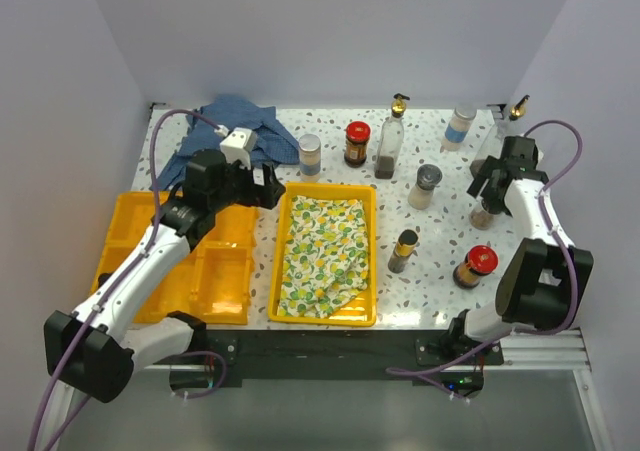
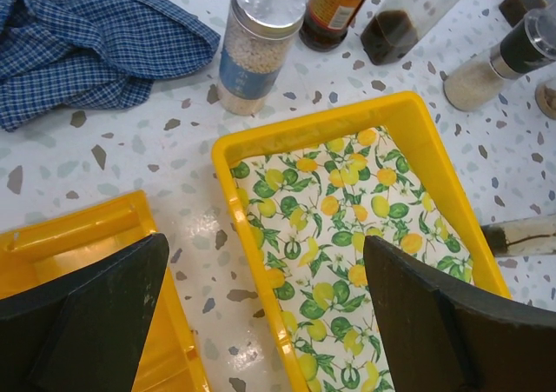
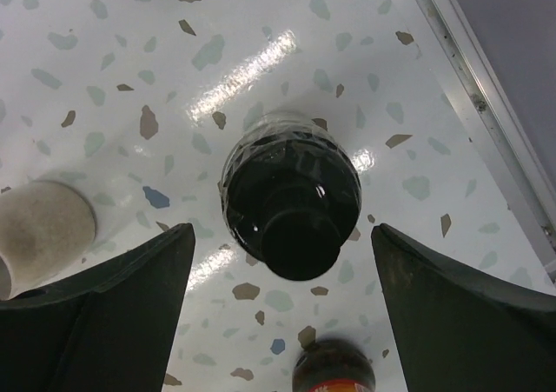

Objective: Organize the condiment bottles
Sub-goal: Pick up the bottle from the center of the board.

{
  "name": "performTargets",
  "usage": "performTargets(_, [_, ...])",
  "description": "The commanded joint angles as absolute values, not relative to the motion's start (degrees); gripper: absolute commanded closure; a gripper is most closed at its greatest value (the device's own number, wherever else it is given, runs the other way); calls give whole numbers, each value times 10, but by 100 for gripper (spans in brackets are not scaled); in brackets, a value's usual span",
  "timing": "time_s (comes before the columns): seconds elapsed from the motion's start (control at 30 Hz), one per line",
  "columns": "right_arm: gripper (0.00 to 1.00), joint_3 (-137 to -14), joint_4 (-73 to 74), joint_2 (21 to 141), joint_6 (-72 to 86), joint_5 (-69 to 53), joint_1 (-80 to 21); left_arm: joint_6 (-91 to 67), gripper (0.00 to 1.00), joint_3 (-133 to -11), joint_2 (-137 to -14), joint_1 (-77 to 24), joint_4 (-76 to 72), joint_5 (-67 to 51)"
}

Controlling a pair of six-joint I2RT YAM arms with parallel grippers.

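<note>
Several condiment bottles stand on the speckled table. Along the back are a grey-capped shaker (image 1: 310,155), a red-lidded jar (image 1: 357,143), a gold-pourer glass bottle (image 1: 390,139) and a blue-labelled white bottle (image 1: 460,128). A black-capped shaker (image 1: 425,186), a small dark bottle (image 1: 404,251) and a second red-lidded jar (image 1: 476,266) stand nearer. My right gripper (image 3: 282,235) hangs open over a dark-capped bottle (image 3: 291,196), with a gap at each finger. My left gripper (image 2: 265,253) is open and empty above the lemon-cloth tray's left rim (image 2: 261,235).
A yellow divided tray (image 1: 150,261) lies at the left and the lemon-cloth tray (image 1: 328,318) in the middle. A blue checked cloth (image 1: 235,131) is bunched at the back left. Another gold-pourer bottle (image 1: 515,111) stands by the right rail (image 3: 486,105).
</note>
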State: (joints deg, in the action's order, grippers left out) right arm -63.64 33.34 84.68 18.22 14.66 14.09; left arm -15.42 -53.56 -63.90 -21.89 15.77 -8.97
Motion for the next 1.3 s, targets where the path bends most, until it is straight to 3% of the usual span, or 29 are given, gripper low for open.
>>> performTargets(0.0, [14, -660, 289, 872, 169, 113, 155, -151, 0, -537, -616, -219, 156, -20])
performTargets(0.33, [20, -683, 252, 924, 156, 119, 161, -150, 2, -526, -584, -218, 142, -3])
performTargets(0.5, [39, -679, 240, 918, 150, 106, 161, -152, 2, -525, -580, -218, 141, -2])
performTargets(0.67, [47, -675, 243, 904, 145, 85, 158, -154, 3, -523, -580, -219, 139, -2])
performTargets(0.97, [55, -715, 292, 838, 130, 135, 100, -158, 5, -524, -564, -218, 146, 55])
performTargets(1.27, [57, -810, 388, 787, 119, 141, -25, -163, 5, -504, -513, -218, 125, 105])
